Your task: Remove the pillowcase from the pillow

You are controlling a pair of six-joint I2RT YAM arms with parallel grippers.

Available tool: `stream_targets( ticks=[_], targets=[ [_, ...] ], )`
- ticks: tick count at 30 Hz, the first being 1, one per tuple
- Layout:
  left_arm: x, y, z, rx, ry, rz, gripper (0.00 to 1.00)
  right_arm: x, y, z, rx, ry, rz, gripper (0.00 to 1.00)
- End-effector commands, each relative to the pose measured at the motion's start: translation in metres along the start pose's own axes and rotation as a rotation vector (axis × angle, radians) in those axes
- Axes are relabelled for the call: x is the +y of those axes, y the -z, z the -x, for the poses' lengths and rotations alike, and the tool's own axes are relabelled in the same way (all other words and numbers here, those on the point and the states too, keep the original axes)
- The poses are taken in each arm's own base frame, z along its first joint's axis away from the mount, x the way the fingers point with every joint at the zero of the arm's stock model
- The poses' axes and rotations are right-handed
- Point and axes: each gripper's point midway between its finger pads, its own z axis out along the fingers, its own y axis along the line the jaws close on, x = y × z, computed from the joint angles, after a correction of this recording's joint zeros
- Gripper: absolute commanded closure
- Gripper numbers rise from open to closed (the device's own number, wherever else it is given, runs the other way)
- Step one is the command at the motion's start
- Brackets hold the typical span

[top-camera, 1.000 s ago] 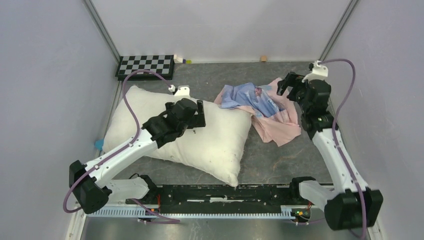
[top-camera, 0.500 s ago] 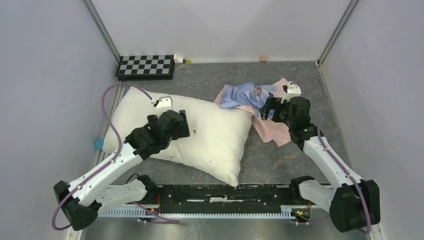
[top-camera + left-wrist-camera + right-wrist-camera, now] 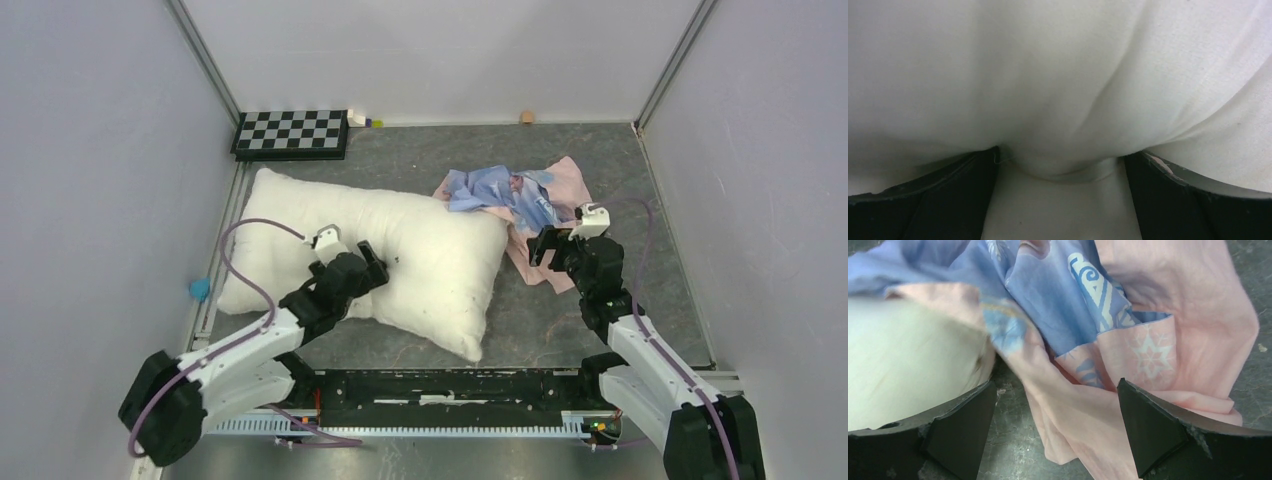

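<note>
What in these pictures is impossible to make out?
- Top view: the tiny tan bit by the far wall is too small to identify.
- Top view: the small teal thing beside the plump cream-white pillow, likewise.
- Left wrist view: the pillow fills the frame, hiding everything behind it.
- Right wrist view: folds break up the white lettering on the crumpled light blue and pink fabric pillowcase.

left gripper (image 3: 371, 262) spread, right gripper (image 3: 545, 246) spread
</note>
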Motion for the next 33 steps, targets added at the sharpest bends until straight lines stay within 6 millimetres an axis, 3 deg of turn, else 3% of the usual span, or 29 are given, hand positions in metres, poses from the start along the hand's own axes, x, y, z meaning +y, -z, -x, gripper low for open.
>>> stream_targets(
  ticks=[1, 2, 6, 11, 13, 15, 19, 22, 25, 29, 33],
  targets=[
    [-0.080, -0.034, 0.001, -0.015, 0.189, -0.299, 0.02, -0.008, 0.005, 0.031, -0.157, 0.034, -0.045, 0.02],
    [-0.093, -0.041, -0.002, 0.012, 0.158, -0.323, 0.03, -0.012, 0.007, 0.032, -0.174, 0.036, -0.065, 0.02],
    [-0.157, -0.057, 0.025, -0.045, 0.019, -0.388, 0.02, -0.023, 0.014, 0.034, -0.268, 0.039, -0.105, 0.02],
    [-0.210, -0.102, 0.048, -0.028, -0.045, -0.476, 0.00, -0.031, 0.024, 0.041, -0.339, 0.075, -0.141, 0.02],
    [-0.215, -0.104, 0.067, -0.048, -0.064, -0.462, 0.00, -0.037, 0.026, 0.042, -0.346, 0.106, -0.170, 0.02],
    [-0.214, -0.083, 0.097, -0.139, -0.096, -0.453, 0.00, -0.038, 0.028, 0.043, -0.365, 0.151, -0.170, 0.02],
    [-0.185, -0.036, 0.145, -0.244, -0.211, -0.341, 0.00, -0.040, 0.033, 0.044, -0.448, 0.160, -0.172, 0.02],
    [-0.158, -0.004, 0.164, -0.311, -0.276, -0.289, 0.00, -0.043, 0.039, 0.045, -0.517, 0.164, -0.181, 0.02],
    [-0.127, 0.018, 0.170, -0.405, -0.256, -0.260, 0.00, -0.045, 0.038, 0.043, -0.524, 0.188, -0.183, 0.02],
    [-0.079, 0.034, 0.173, -0.559, -0.232, -0.176, 0.00, -0.049, 0.031, 0.033, -0.473, 0.260, -0.200, 0.02],
    [-0.013, 0.030, 0.177, -0.639, -0.236, 0.057, 0.00, -0.064, 0.036, 0.024, -0.480, 0.254, -0.274, 0.02]
  ],
)
